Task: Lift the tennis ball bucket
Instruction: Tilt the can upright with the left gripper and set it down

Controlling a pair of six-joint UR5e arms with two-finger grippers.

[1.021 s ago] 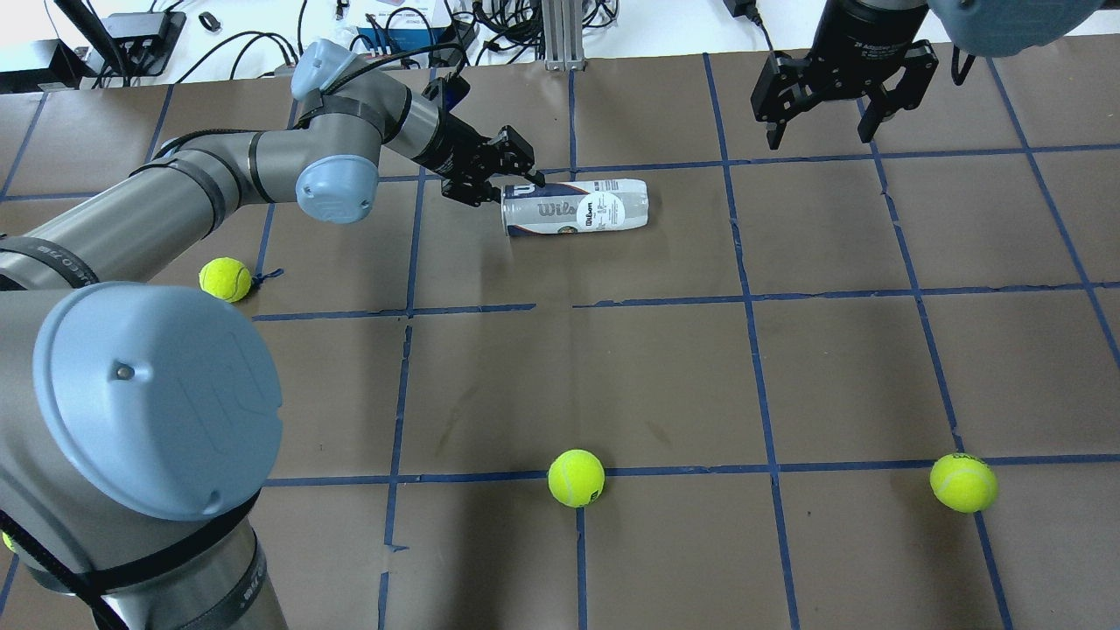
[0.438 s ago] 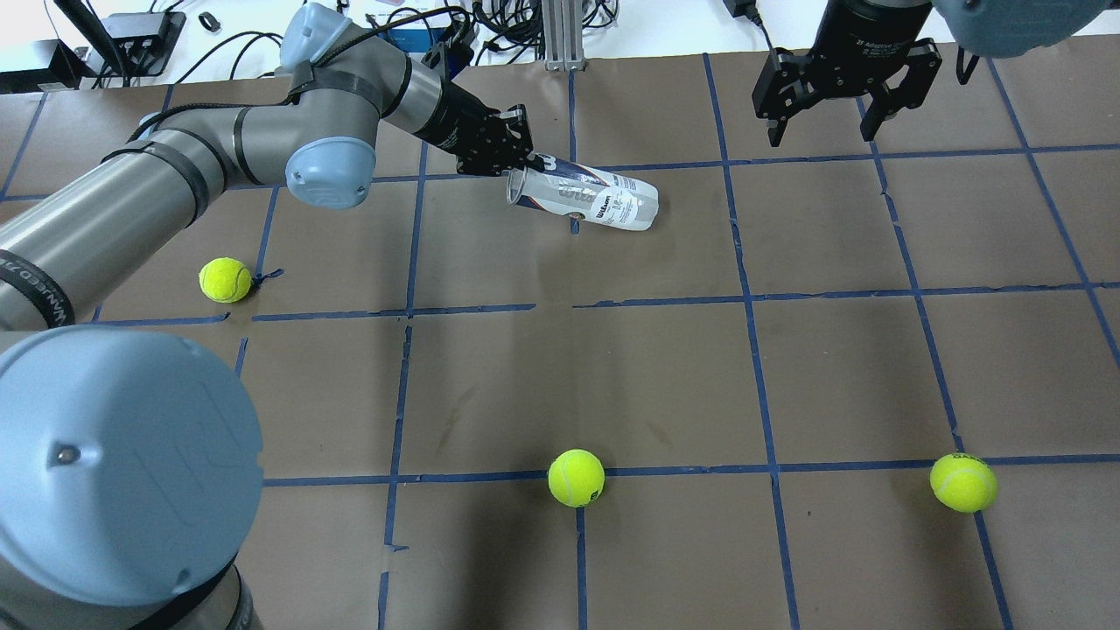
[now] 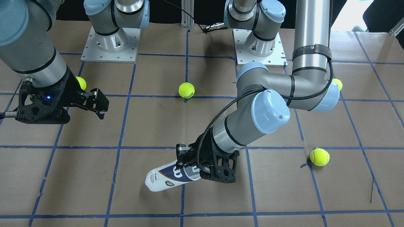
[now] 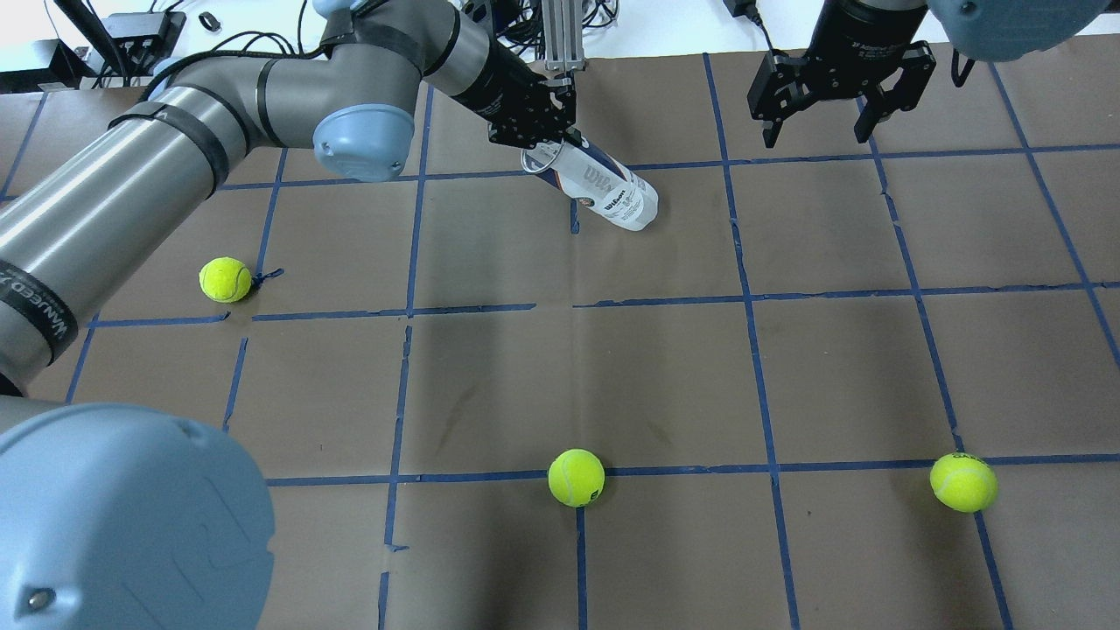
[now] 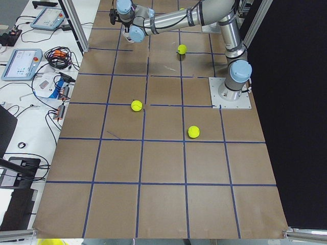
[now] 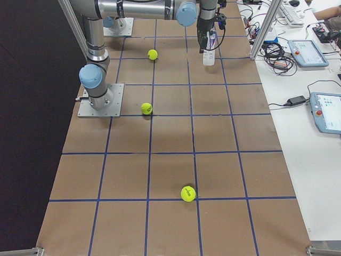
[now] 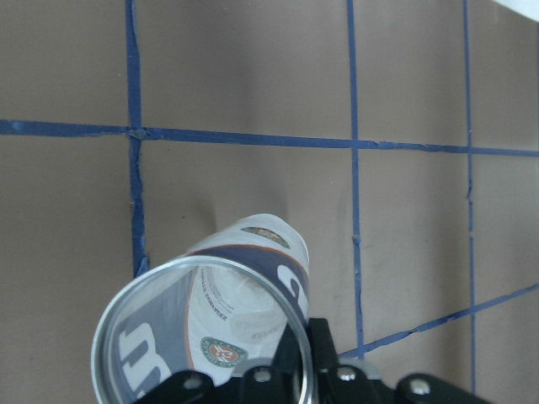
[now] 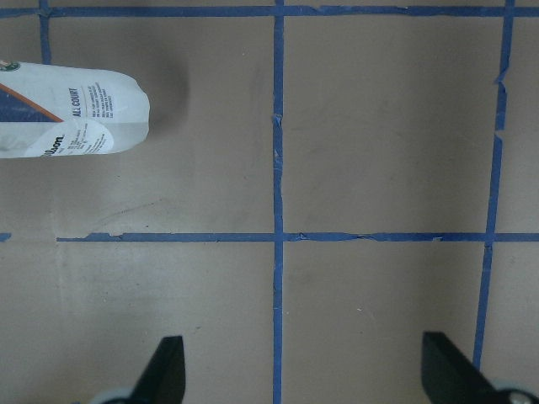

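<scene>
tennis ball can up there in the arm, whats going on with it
The left gripper is shut on the open rim end of the clear plastic tennis ball can with the white and navy label. The can hangs tilted, its closed end low near the brown paper-covered table; whether it touches cannot be told. The right gripper hovers open and empty off to the side. Yellow-green tennis balls lie loose on the table, untouched.
</scene>
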